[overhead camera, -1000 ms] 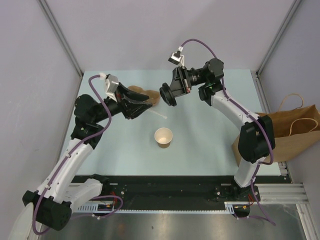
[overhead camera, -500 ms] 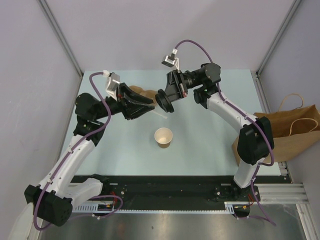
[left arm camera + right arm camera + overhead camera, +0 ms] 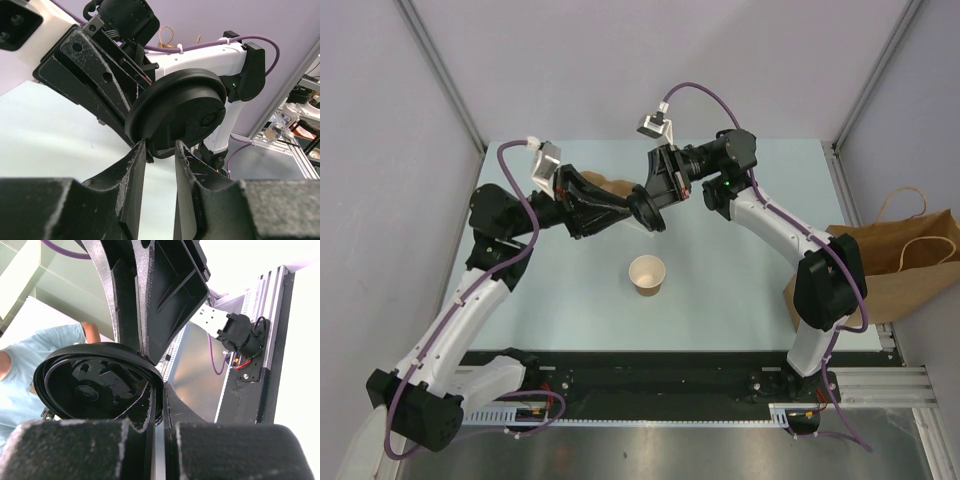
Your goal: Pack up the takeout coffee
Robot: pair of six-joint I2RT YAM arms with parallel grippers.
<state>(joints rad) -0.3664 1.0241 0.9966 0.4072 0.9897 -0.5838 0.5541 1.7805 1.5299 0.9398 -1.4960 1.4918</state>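
The tan paper cup (image 3: pixel 647 274) stands open and upright on the table, pale inside, without its lid. My right gripper (image 3: pixel 653 200) is shut on the rim of the round black lid (image 3: pixel 644 213) and holds it in the air above the table's back half. In the right wrist view the lid (image 3: pixel 90 385) sits pinched in my right gripper (image 3: pixel 160 390). My left gripper (image 3: pixel 628 207) is open, its tips at the lid's opposite edge. In the left wrist view the lid (image 3: pixel 185 110) has its lower rim between the parted fingers of my left gripper (image 3: pixel 160 150).
The brown pulp cup carrier (image 3: pixel 612 186) lies at the back, partly hidden behind my left gripper. The large brown paper bag (image 3: pixel 910 265) with handles stands upright at the table's right edge. Grey walls close in the back and sides.
Both grippers have moved toward each other. The right one carried the lid left and down, and the left one reached right until its open tips met the lid's rim. The cup has not moved.
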